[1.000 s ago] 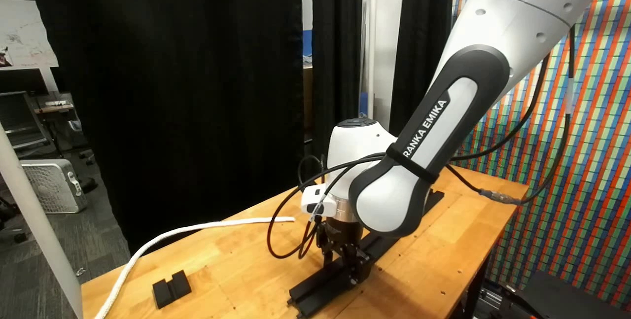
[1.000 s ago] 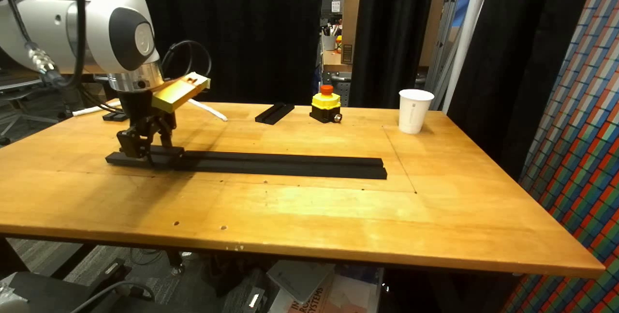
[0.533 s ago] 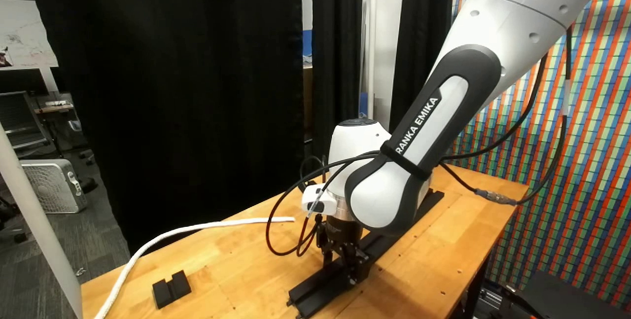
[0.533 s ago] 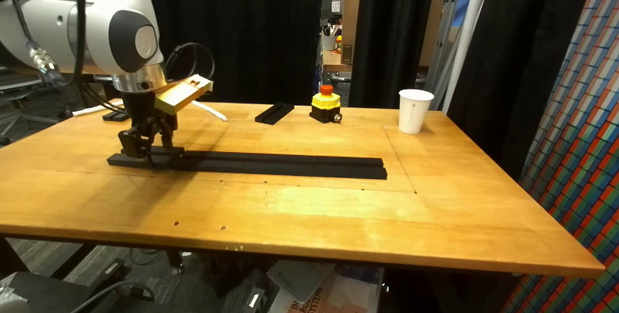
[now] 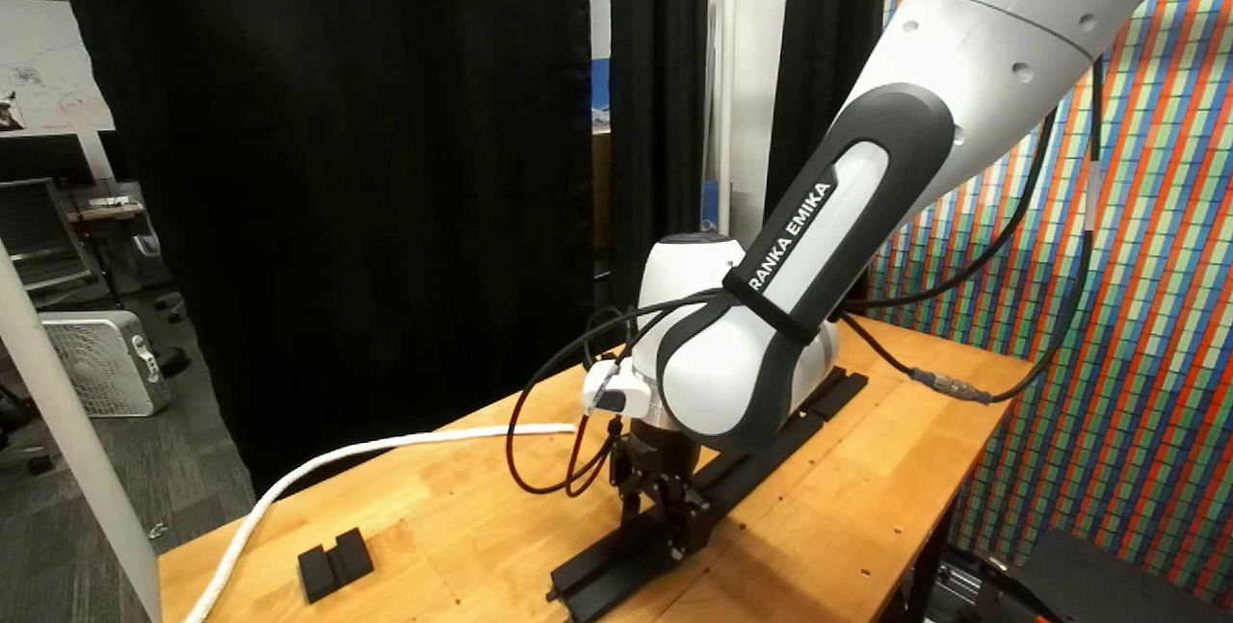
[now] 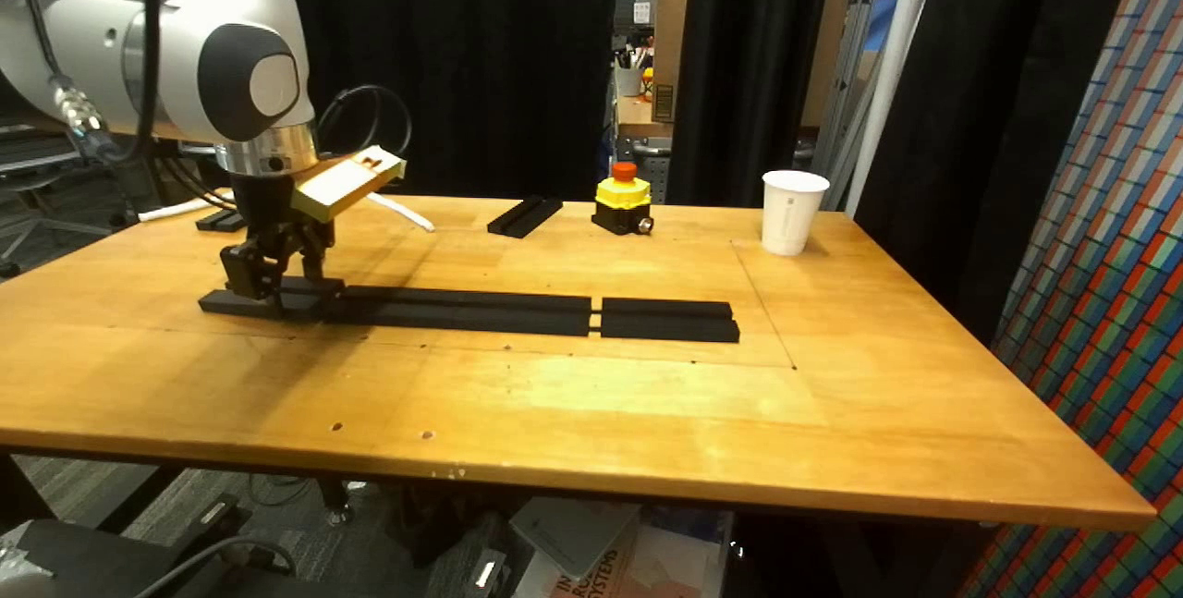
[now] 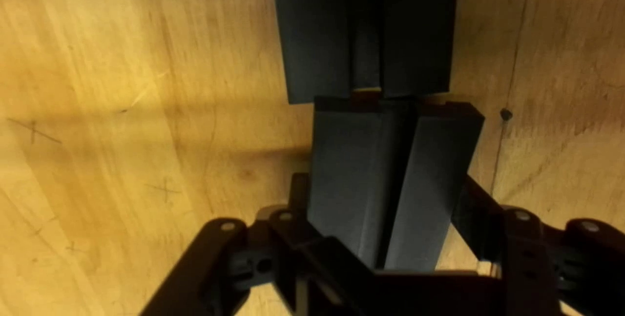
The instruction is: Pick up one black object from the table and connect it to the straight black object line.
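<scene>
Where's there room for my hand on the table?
In an exterior view, there's bare room between the long black line and the table's near edge, and between the line and the paper cup. It's crowded where fingers grip the black bar by the line's end.

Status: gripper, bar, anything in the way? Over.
Gripper closed on black bar. Bar looks misaligned with black rail, join unclear. Possible snag: gap farther along rail.

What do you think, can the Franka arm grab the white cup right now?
Probably not: the tool looks closed on the black bar and would likely have to let go first; the white cup stands well away from both.
</scene>
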Action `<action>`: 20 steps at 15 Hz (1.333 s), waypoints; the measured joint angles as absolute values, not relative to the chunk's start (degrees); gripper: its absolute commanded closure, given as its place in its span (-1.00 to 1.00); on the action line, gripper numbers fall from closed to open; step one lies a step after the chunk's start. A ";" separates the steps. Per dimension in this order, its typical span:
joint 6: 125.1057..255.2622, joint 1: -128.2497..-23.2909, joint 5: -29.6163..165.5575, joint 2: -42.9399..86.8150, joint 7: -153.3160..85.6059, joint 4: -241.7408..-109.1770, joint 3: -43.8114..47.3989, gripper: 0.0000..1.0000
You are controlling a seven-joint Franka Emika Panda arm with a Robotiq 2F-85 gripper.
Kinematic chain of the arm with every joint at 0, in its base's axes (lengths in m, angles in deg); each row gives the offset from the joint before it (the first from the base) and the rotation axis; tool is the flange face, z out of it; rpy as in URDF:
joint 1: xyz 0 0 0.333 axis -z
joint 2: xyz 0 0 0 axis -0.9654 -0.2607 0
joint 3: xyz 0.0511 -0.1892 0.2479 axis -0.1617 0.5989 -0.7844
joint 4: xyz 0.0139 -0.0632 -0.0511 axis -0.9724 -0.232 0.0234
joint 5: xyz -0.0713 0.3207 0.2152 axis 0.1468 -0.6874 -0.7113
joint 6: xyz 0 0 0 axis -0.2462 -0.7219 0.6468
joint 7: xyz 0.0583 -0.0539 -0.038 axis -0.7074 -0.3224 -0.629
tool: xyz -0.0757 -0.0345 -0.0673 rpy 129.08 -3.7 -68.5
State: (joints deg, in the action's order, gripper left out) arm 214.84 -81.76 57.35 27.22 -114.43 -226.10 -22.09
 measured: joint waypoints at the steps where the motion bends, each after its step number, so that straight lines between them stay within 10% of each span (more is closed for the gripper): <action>1: 214.84 -81.71 57.12 27.03 -114.56 -225.88 -22.23 0.06; 20: 214.98 -81.63 54.49 28.51 -116.30 -224.01 -24.00 0.06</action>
